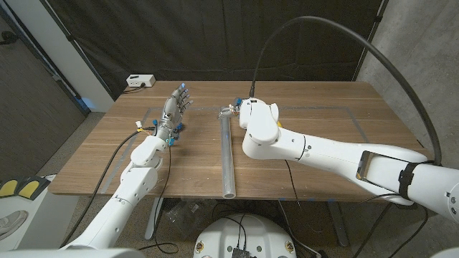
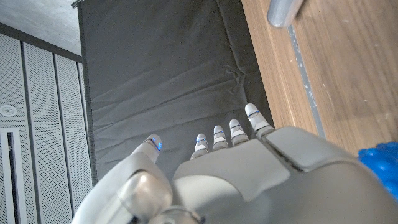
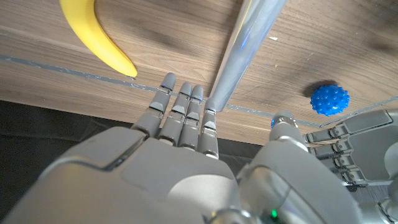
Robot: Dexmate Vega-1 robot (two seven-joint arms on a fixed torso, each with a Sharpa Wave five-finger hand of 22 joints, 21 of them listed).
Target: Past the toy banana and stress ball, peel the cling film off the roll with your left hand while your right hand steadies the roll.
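Right now the cling film roll [image 1: 227,154] is lying on the wooden table [image 1: 323,118], a long silvery tube running from near the table's front edge back toward its middle. At the roll's far end the right hand [image 1: 231,112] is reaching in from the right arm [image 1: 323,154]. In the right wrist view its fingers [image 3: 186,115] are extending together beside that end of the roll [image 3: 245,46], the fingertips still above the tube, with the thumb [image 3: 283,124] standing apart on the other side — the hand is not clasping the roll.

The left hand [image 1: 172,115] is hovering to the left of the roll, well apart from it, fingers straight and spread, grasping nothing. In the left wrist view its fingertips [image 2: 221,134] are pointing out past the table's edge toward a dark curtain [image 2: 155,68], and one end of the roll [image 2: 283,11] is showing at the picture's border.

The toy banana [image 3: 99,37] is lying on the table near the right hand's fingers, on the side away from the thumb, apart from the roll. The blue spiky stress ball [image 3: 329,99] is sitting on the other side of the roll, close to the left hand — a patch of the same blue [image 2: 379,168] is showing beside that hand in its own wrist view.

A white box [image 1: 140,81] with a cable is sitting on the table's far left corner.
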